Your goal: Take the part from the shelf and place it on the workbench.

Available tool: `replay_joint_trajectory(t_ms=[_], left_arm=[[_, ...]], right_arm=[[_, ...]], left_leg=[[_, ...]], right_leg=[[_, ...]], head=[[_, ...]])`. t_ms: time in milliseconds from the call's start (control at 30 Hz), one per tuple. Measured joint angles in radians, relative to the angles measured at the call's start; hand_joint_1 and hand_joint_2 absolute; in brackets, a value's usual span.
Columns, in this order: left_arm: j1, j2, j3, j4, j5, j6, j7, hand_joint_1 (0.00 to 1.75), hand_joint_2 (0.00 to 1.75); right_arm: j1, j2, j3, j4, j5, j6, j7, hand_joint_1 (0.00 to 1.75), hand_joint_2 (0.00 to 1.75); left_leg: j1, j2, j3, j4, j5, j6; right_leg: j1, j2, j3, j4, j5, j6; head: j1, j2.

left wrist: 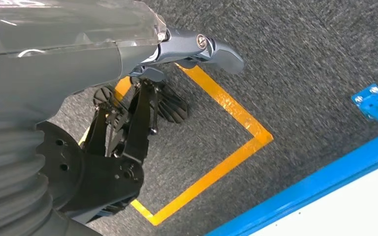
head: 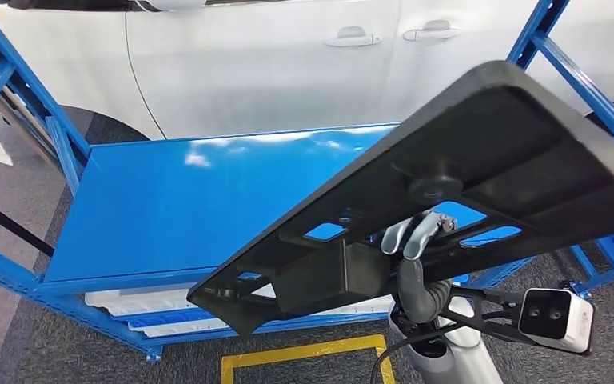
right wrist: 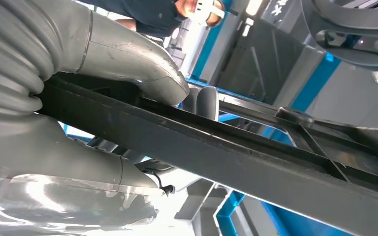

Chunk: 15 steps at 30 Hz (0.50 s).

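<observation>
Part (head: 480,152) | long axis slants lower-left to upper-right | right hand (head: 416,236) grips it

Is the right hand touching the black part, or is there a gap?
Touching. In the right wrist view the right hand clamps the black part, its thumb pressed on one face and its fingers wrapped over the edge.
</observation>
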Motion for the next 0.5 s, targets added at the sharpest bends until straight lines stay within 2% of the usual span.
replay_joint_trajectory(t_ms=[67, 100, 133, 167, 200, 233, 267, 300, 333, 367, 400, 433, 467, 500], left_arm=[[0.003, 0.0, 0.002, 0.0, 0.0, 0.006, 0.0, 0.0, 1.75], [0.004, 0.0, 0.002, 0.0, 0.0, 0.008, 0.001, 0.0, 1.75], [0.006, 0.0, 0.003, 0.0, 0.0, 0.01, 0.001, 0.0, 1.75], [0.007, -0.001, 0.003, 0.0, 0.0, 0.01, 0.001, 0.0, 1.75], [0.007, -0.001, 0.003, 0.0, 0.0, 0.011, 0.001, 0.0, 1.75], [0.007, -0.001, 0.004, 0.0, 0.0, 0.012, 0.001, 0.0, 1.75], [0.007, -0.001, 0.004, 0.0, 0.0, 0.013, 0.0, 0.0, 1.75], [0.007, -0.001, 0.005, 0.0, 0.0, 0.015, 0.0, 0.0, 1.75], [0.007, 0.0, 0.005, 0.0, 0.0, 0.017, -0.001, 0.0, 1.75], [0.006, 0.0, 0.005, 0.0, 0.0, 0.018, -0.002, 0.0, 1.75], [0.004, 0.002, 0.005, 0.0, 0.0, 0.019, -0.002, 0.0, 1.75], [0.003, 0.003, 0.005, 0.0, 0.0, 0.019, -0.003, 0.0, 1.75], [0.001, 0.004, 0.005, 0.0, 0.0, 0.019, -0.003, 0.0, 1.75], [0.0, 0.006, 0.005, 0.0, 0.0, 0.02, -0.004, 0.0, 1.75]], right_arm=[[0.011, 0.0, -0.012, -0.004, 0.0, 0.03, 0.0, 1.75, 1.75], [0.016, 0.002, -0.016, -0.005, 0.001, 0.044, 0.0, 1.75, 1.75], [0.02, 0.004, -0.02, -0.007, 0.002, 0.057, 0.0, 1.75, 1.75], [0.023, 0.007, -0.023, -0.008, 0.003, 0.064, 0.0, 1.75, 1.75], [0.027, 0.01, -0.025, -0.009, 0.004, 0.07, 0.0, 1.75, 1.75], [0.031, 0.012, -0.028, -0.009, 0.005, 0.074, 0.0, 1.75, 1.75], [0.035, 0.015, -0.031, -0.009, 0.006, 0.081, 0.0, 1.75, 1.75], [0.039, 0.018, -0.034, -0.009, 0.006, 0.088, 0.0, 1.75, 1.75], [0.042, 0.021, -0.039, -0.009, 0.006, 0.097, 0.0, 1.75, 1.75], [0.045, 0.023, -0.044, -0.01, 0.006, 0.106, 0.0, 1.75, 1.75], [0.048, 0.025, -0.05, -0.011, 0.006, 0.115, 0.0, 1.75, 1.75], [0.05, 0.026, -0.056, -0.013, 0.004, 0.122, 0.0, 1.75, 1.75], [0.052, 0.026, -0.061, -0.014, 0.003, 0.128, 0.0, 1.75, 1.75], [0.053, 0.026, -0.067, -0.015, 0.002, 0.136, 0.0, 1.75, 1.75]], left_leg=[[0.002, -0.001, -0.003, 0.001, 0.004, -0.013], [0.003, -0.001, -0.011, 0.015, -0.014, -0.018], [0.004, -0.001, -0.023, 0.048, -0.048, -0.021], [0.006, -0.001, -0.041, 0.101, -0.096, -0.023], [0.006, -0.001, -0.059, 0.165, -0.143, -0.025], [0.006, -0.001, -0.072, 0.224, -0.175, -0.026], [0.006, -0.001, -0.075, 0.264, -0.188, -0.027], [0.006, -0.001, -0.063, 0.272, -0.179, -0.026], [0.005, -0.001, -0.034, 0.245, -0.155, -0.022], [0.004, -0.001, 0.011, 0.189, -0.129, -0.017], [0.0, -0.001, 0.065, 0.115, -0.118, -0.01], [-0.003, 0.0, 0.109, 0.05, -0.114, -0.004], [-0.008, 0.0, 0.136, 0.004, -0.118, 0.001], [-0.012, 0.0, 0.147, -0.02, -0.123, 0.006]], right_leg=[[0.0, -0.001, -0.008, -0.007, 0.012, -0.017], [-0.001, -0.003, -0.014, -0.01, 0.021, -0.027], [-0.002, -0.005, -0.022, -0.014, 0.031, -0.036], [-0.001, -0.006, -0.031, -0.015, 0.041, -0.042], [0.001, -0.007, -0.043, -0.014, 0.049, -0.045], [0.004, -0.007, -0.055, -0.014, 0.058, -0.047], [0.007, -0.007, -0.067, -0.012, 0.067, -0.048], [0.009, -0.007, -0.08, -0.011, 0.076, -0.048], [0.012, -0.007, -0.093, -0.009, 0.084, -0.047], [0.014, -0.007, -0.104, -0.006, 0.092, -0.046], [0.016, -0.007, -0.114, -0.003, 0.1, -0.043], [0.017, -0.008, -0.121, -0.001, 0.106, -0.039], [0.017, -0.01, -0.125, 0.001, 0.113, -0.034], [0.016, -0.011, -0.127, 0.0, 0.121, -0.028]], head=[[0.0, 0.0], [0.0, 0.0], [0.0, 0.0], [0.0, 0.0], [0.0, 0.0], [0.0, 0.0], [0.0, 0.0], [0.0, 0.0], [0.0, 0.0], [0.0, 0.0], [0.0, 0.0], [0.0, 0.0], [0.0, 0.0], [0.0, 0.0]])
